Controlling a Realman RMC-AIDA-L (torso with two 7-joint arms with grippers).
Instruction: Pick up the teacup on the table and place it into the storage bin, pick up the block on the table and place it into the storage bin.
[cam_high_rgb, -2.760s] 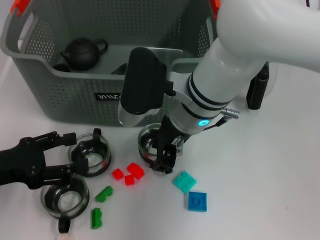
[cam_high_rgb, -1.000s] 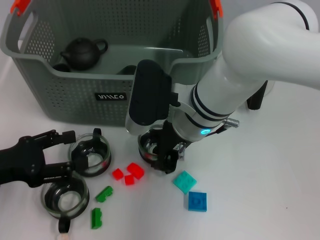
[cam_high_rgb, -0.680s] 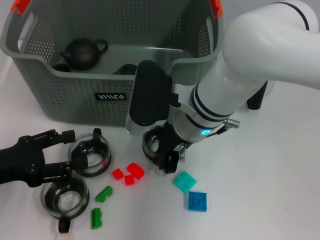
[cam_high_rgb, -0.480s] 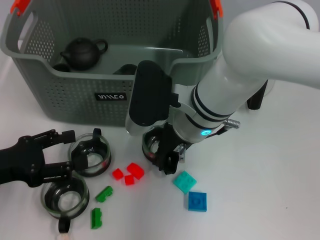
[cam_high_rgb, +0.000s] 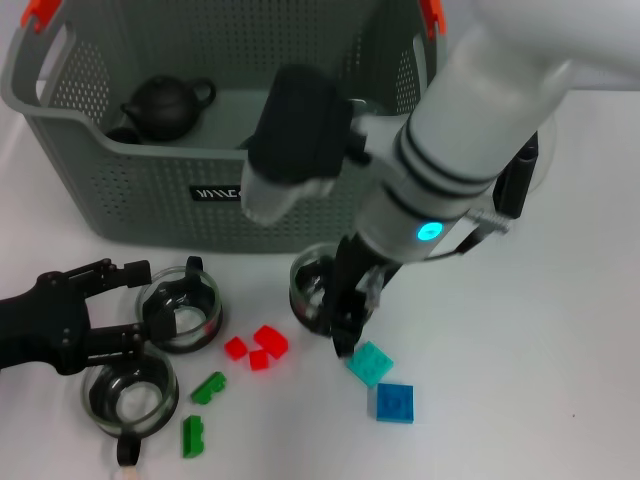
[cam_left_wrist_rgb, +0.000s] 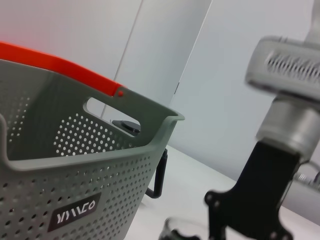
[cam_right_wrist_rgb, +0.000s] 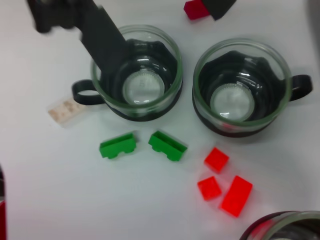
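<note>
Since the earlier head frame, I note the right arm has risen and swung toward the storage bin (cam_high_rgb: 150, 170); the teacup (cam_high_rgb: 318, 290) under it looks barely moved, if at all.

Head view: the right end effector (cam_high_rgb: 342, 312) is clamped on the teacup's rim, one finger inside the glass. I cannot tell whether the cup is clear of the table (cam_high_rgb: 540, 350). It sits near the table's middle, just in front of the bin's front wall. The left end effector (cam_high_rgb: 128, 305) rests spread apart toward the left edge, beside two more glass cups (cam_high_rgb: 180, 306). Red blocks (cam_high_rgb: 258, 347), green blocks (cam_high_rgb: 204, 410) and blue blocks (cam_high_rgb: 382, 382) lie loose along the near side.

Left wrist view: I see the bin's wall and orange handle, and the other arm's black finger (cam_left_wrist_rgb: 252, 200) above a cup rim.

Right wrist view: the two spare cups, green blocks and red blocks are visible; the held cup's rim (cam_right_wrist_rgb: 280, 227) shows at one corner.

Assessment: the teacup is light, rigid, smooth glass, so slippery and breakable. A rim pinch is adequate; I would keep it upright and lower it gently.
</note>
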